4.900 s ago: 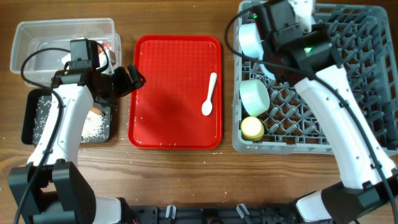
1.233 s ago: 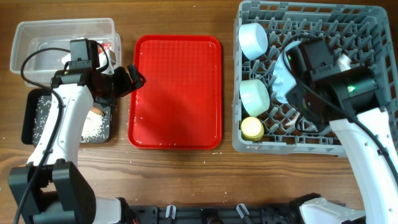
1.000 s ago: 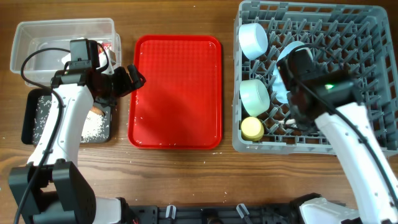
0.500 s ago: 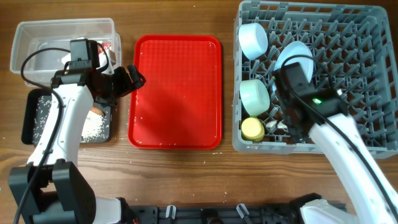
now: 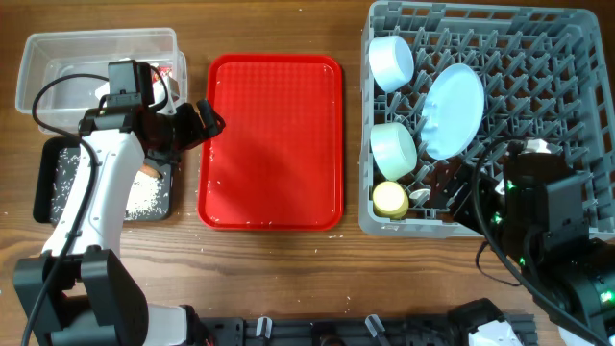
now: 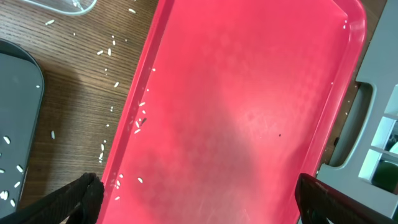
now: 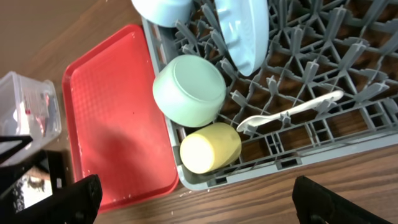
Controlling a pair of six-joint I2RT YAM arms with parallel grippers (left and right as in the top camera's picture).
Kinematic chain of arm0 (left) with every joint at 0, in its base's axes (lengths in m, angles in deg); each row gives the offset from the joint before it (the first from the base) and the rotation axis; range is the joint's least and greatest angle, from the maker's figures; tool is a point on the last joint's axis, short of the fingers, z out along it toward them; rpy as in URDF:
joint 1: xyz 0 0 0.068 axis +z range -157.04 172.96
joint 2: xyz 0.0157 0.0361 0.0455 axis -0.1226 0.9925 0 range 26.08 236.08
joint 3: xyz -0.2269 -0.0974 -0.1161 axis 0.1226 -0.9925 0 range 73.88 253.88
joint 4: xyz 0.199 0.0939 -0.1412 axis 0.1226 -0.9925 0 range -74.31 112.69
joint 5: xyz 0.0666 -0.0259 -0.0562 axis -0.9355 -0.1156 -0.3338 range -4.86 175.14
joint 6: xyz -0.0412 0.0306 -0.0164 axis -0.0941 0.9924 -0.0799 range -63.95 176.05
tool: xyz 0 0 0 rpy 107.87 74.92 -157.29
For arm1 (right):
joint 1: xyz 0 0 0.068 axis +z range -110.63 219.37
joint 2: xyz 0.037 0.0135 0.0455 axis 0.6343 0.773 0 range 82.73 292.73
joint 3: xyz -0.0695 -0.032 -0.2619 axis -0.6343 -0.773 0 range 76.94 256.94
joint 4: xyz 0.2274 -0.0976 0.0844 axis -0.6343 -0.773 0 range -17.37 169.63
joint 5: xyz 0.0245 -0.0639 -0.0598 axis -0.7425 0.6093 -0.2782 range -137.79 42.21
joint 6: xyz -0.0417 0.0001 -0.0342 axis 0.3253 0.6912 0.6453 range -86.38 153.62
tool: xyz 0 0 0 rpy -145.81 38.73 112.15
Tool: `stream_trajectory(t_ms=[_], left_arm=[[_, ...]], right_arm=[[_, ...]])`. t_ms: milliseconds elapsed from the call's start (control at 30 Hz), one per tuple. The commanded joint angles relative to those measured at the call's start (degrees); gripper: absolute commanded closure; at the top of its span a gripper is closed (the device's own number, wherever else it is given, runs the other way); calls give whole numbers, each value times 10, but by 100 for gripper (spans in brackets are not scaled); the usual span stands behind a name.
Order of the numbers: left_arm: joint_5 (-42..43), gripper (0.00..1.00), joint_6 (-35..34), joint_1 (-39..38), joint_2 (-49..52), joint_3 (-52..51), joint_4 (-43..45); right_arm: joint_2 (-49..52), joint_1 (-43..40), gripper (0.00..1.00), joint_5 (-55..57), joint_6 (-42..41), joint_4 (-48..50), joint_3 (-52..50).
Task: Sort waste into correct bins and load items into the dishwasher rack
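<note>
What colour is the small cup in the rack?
The cup is yellow, clearest in the right wrist view.

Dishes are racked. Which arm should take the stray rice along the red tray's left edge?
Left. The left gripper hangs open over that edge of the red tray, rice in its wrist view just below, the black tray beside it. The right gripper is over the rack's near corner, across the tray.

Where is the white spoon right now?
In the right wrist view, the spoon lies in the rack, just right of the yellow cup, below the plate.
</note>
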State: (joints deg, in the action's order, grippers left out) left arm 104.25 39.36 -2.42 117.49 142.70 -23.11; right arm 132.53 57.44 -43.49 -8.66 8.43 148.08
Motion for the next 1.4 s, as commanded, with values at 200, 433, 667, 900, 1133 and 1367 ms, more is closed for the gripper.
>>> stream_trajectory(t_ms=[200, 433, 667, 900, 1133, 1367], left_arm=[[-2, 0, -1, 2, -5, 7, 2], [-2, 0, -1, 2, -5, 7, 2], [-2, 0, -1, 2, -5, 7, 2], [-2, 0, -1, 2, -5, 7, 2], [-2, 0, -1, 2, -5, 7, 2], [-2, 0, -1, 2, -5, 7, 2]], right_arm=[[-21, -1, 0, 3, 227, 149, -22], [-189, -89, 0, -62, 273, 325, -174], [-342, -148, 0, -156, 364, 497, -384], [-428, -174, 0, -181, 361, 636, -541], [-481, -192, 0, -176, 361, 690, -642], [-496, -192, 0, -142, 362, 709, -686]])
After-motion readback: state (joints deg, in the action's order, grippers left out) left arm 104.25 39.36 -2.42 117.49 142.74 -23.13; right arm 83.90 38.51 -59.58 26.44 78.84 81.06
